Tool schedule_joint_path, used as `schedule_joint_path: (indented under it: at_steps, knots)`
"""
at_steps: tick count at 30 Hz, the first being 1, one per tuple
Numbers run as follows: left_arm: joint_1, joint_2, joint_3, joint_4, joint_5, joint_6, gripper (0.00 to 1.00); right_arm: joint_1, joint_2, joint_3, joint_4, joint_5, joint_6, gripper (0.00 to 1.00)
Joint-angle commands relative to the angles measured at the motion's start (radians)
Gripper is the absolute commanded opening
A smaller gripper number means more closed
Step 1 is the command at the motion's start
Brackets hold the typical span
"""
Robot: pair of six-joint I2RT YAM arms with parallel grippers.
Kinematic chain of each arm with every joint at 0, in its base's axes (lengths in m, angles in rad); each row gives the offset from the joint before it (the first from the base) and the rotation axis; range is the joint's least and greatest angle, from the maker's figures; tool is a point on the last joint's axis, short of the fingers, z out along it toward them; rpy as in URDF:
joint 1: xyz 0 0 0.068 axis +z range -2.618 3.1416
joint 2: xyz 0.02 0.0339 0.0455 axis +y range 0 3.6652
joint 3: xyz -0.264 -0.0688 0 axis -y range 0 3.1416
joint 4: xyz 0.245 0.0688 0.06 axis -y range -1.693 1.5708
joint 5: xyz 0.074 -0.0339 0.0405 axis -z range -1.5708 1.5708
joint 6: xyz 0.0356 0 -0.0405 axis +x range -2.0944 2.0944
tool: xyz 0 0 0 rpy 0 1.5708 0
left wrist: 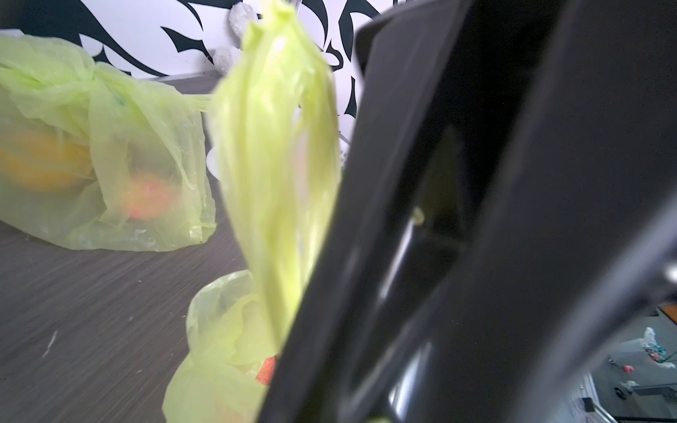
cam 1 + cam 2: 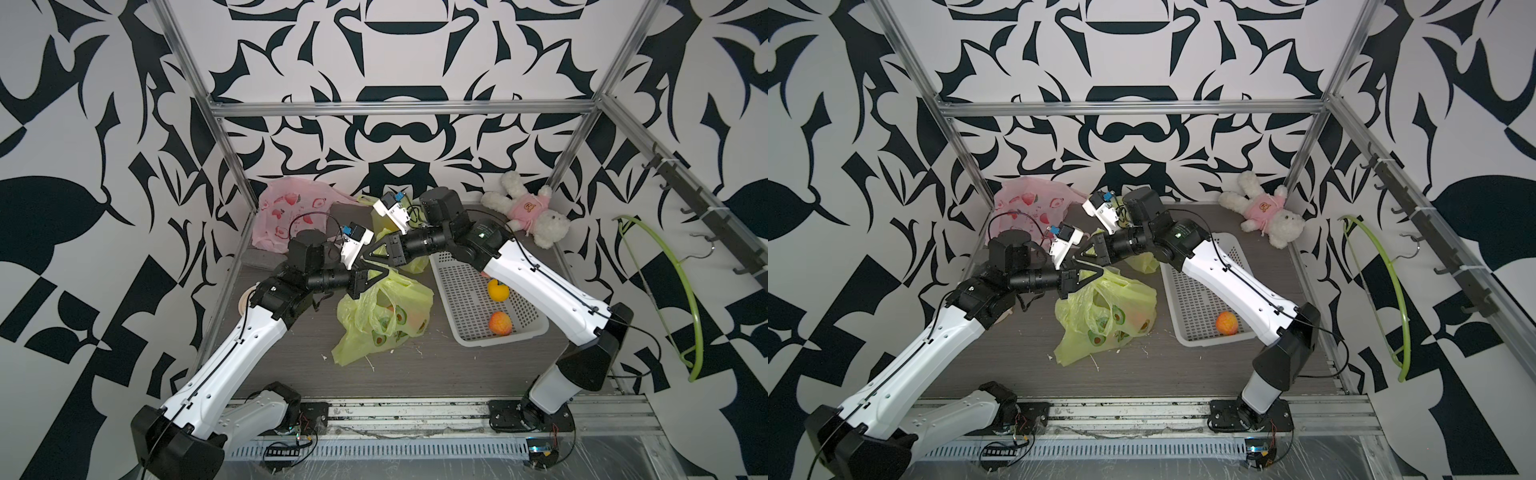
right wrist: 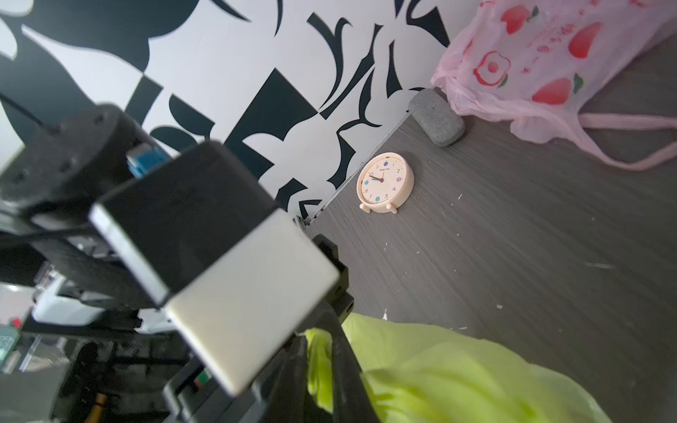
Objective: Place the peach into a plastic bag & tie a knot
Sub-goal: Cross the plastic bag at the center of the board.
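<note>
2 arms meet over the yellow-green plastic bag [image 2: 382, 320] mid-worktop [image 2: 457, 365], and the peach [image 2: 417, 321] shows through its side. The left end effector [image 2: 374, 276] is clamped on a handle [image 1: 278, 154]. Whether the right end effector [image 2: 372, 254] grips anything I cannot tell. Knot-tying seems in hand, and next the handles must cross.

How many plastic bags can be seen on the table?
3: a pink bag at the back left, an avocado-print bag in the centre, a tied yellow-green bag behind it. More may be hidden.

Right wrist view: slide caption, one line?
Cream alarm clock on the table by the wall, near a grey oval object and pink printed bag; yellow-green bag nearest.
</note>
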Motion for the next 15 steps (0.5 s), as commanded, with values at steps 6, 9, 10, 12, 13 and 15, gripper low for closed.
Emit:
schedule_joint_path:
  at_steps: [6, 9, 10, 12, 13, 15]
  knots:
    - [-0.002, -0.011, -0.017, -0.005, 0.037, 0.014, 0.00, -0.128, -0.097, 0.042, -0.112, 0.104, -0.020, 0.58]
    - [-0.002, -0.008, -0.008, -0.017, 0.045, 0.019, 0.00, -0.128, -0.057, 0.078, -0.130, 0.071, -0.028, 0.61]
    - [-0.002, -0.008, -0.007, -0.022, 0.048, 0.021, 0.00, -0.128, -0.042, 0.093, -0.133, 0.057, -0.028, 0.62]
    - [-0.001, -0.002, -0.004, -0.026, 0.054, 0.023, 0.00, -0.127, -0.016, 0.113, -0.132, 0.026, -0.022, 0.62]
    - [-0.002, -0.001, -0.002, -0.027, 0.056, 0.022, 0.00, -0.127, -0.008, 0.118, -0.129, 0.015, -0.019, 0.62]
    - [-0.002, 0.002, -0.001, -0.029, 0.060, 0.025, 0.00, -0.126, 0.005, 0.126, -0.117, -0.019, -0.012, 0.62]
